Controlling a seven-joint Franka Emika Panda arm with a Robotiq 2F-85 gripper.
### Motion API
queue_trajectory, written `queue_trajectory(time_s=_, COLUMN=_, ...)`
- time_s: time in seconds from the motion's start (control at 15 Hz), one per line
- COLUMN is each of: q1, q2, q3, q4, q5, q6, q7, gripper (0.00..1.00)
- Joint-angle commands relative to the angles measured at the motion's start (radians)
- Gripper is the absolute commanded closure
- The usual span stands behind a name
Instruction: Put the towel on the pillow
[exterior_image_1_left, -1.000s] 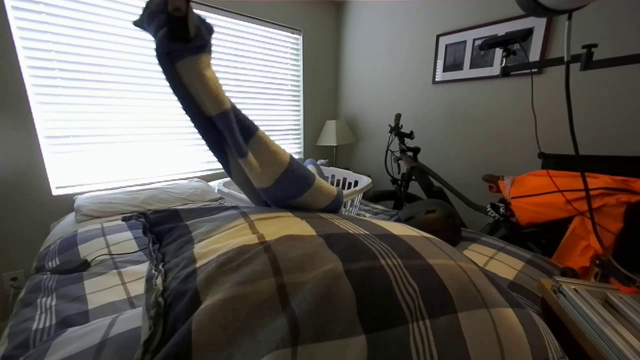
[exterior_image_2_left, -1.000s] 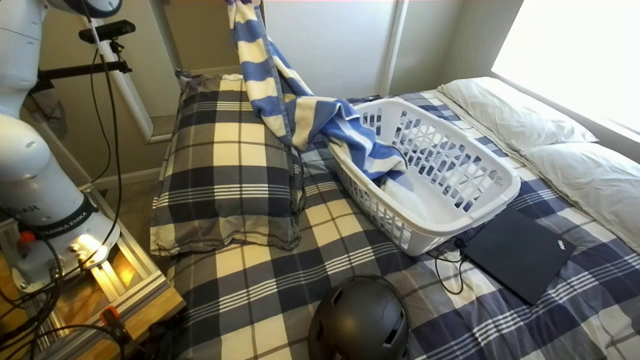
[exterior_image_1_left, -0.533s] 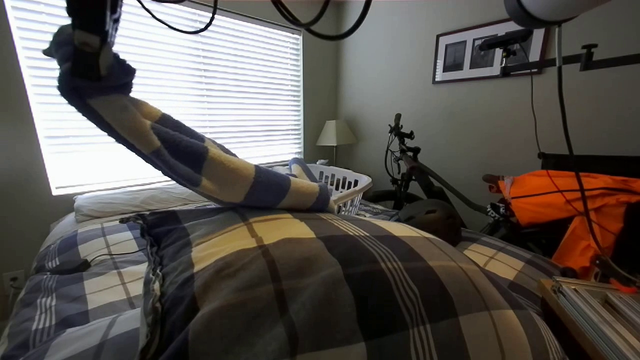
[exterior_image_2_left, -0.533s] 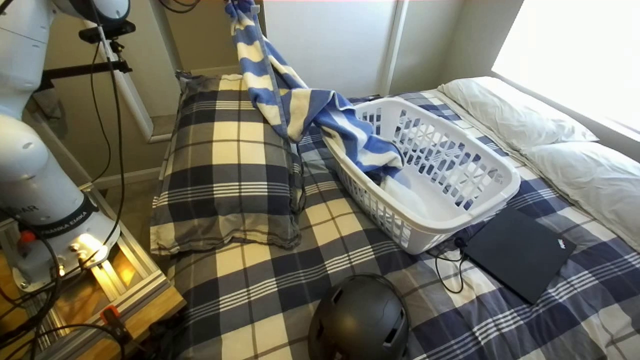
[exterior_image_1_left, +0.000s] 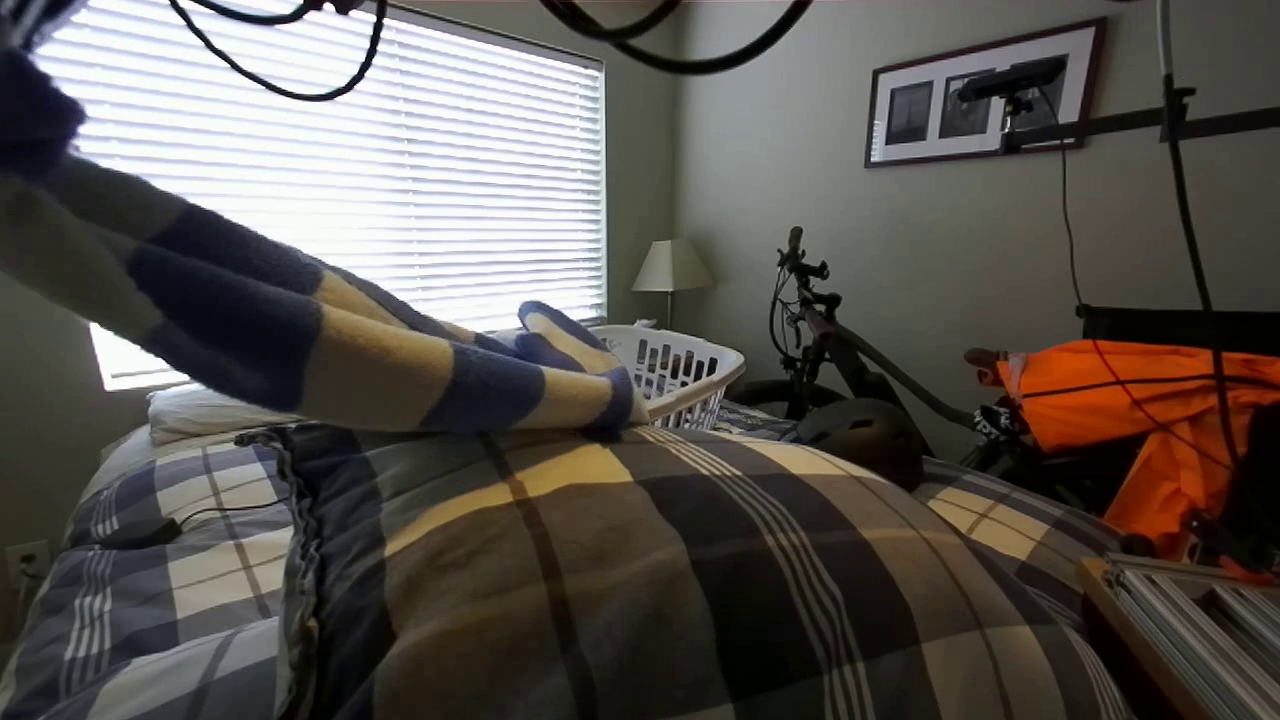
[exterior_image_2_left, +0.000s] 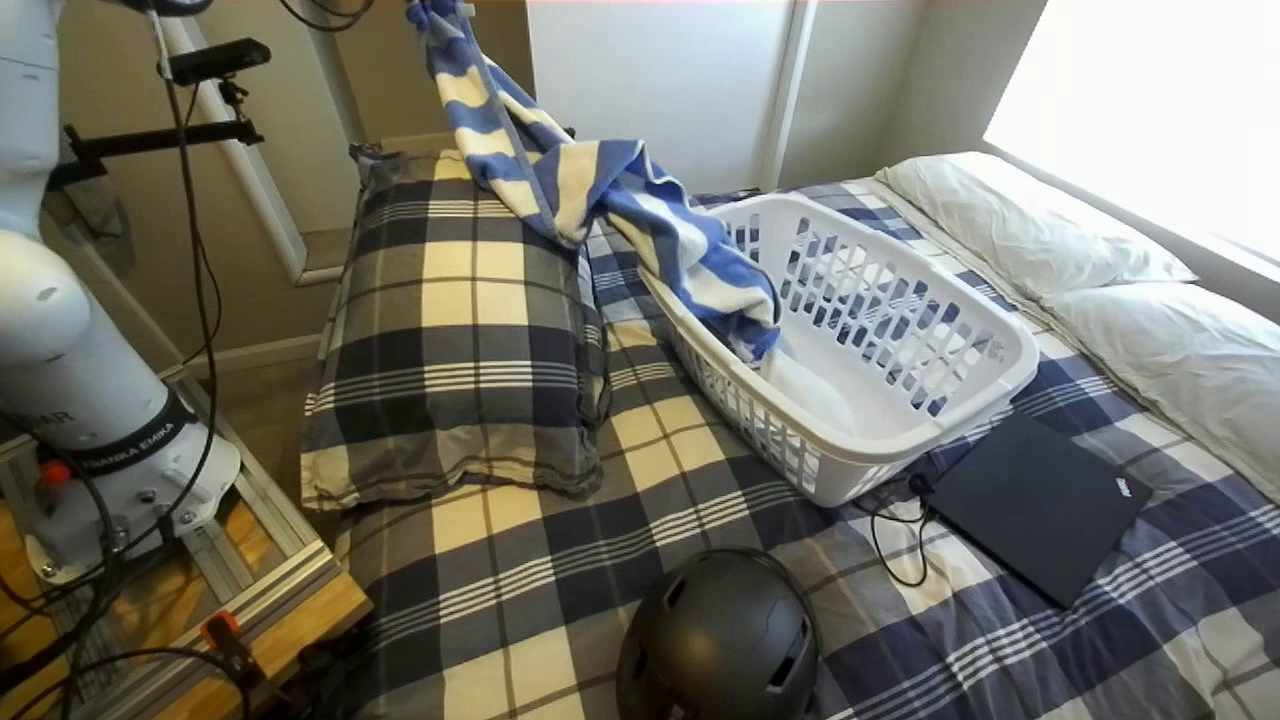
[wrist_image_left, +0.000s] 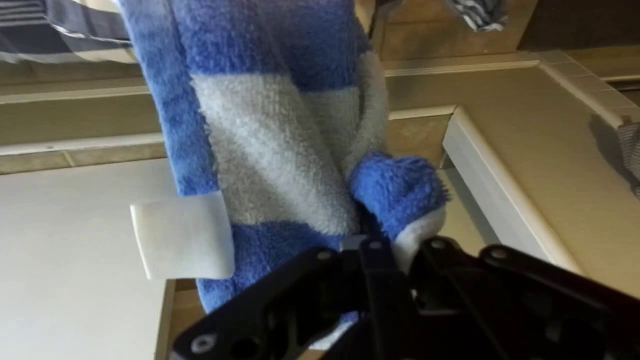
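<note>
In an exterior view, at nine o'clock, a black band (exterior_image_2_left: 130, 446) low on the white robot arm (exterior_image_2_left: 70, 370) reads "FRANKA EMIKA"; at ten o'clock from it, the letters "AR" (exterior_image_2_left: 54, 417) stand on the arm itself. Between three and four o'clock, a dark laptop (exterior_image_2_left: 1035, 515) bears a pale logo (exterior_image_2_left: 1123, 487) too small to read.

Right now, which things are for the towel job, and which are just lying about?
For the job:
striped towel, pinched in the shut jaws
plaid pillow, most likely where it goes

Just lying or standing about:
basket, though the towel's far end droops into it
helmet
laptop
white pillows
bike
lamp
</note>
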Motion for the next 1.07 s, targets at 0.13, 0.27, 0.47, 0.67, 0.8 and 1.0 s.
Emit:
queue_trajectory(time_s=0.13, q1=-0.087, q2=-0.193, q3=0.118, q4=-0.342, q5=0.280, q6=0.065, q7=-0.187, gripper=0.96)
queue_trajectory(time_s=0.27, q1=-0.118, q2=-0.246, q3=0.144, q4=-0.444, q5=0.382, q6=0.044, q7=-0.270, gripper=0.96)
queue_trajectory(time_s=0.47, q1=-0.106, q2=-0.332, q3=0.098, q4=-0.595, q5=0.567, q6=-0.024, q7=-0.410, gripper=0.96)
queue_trajectory(time_s=0.67, q1=-0.094, q2=-0.428, q3=0.036, q4=-0.757, q5=0.695, q6=-0.175, q7=-0.491, gripper=0.64)
queue_trajectory(time_s=0.8, q1=-0.077, q2=-0.519, q3=-0.037, q4=-0.864, q5=0.621, q6=-0.261, q7=-0.380, gripper=0.52)
queue_trajectory(time_s=1.0, q1=-0.085, q2=-0.641, q3=-0.133, q4=-0.931, q5=0.514, q6=-0.356, q7=-0.278, gripper=0.31)
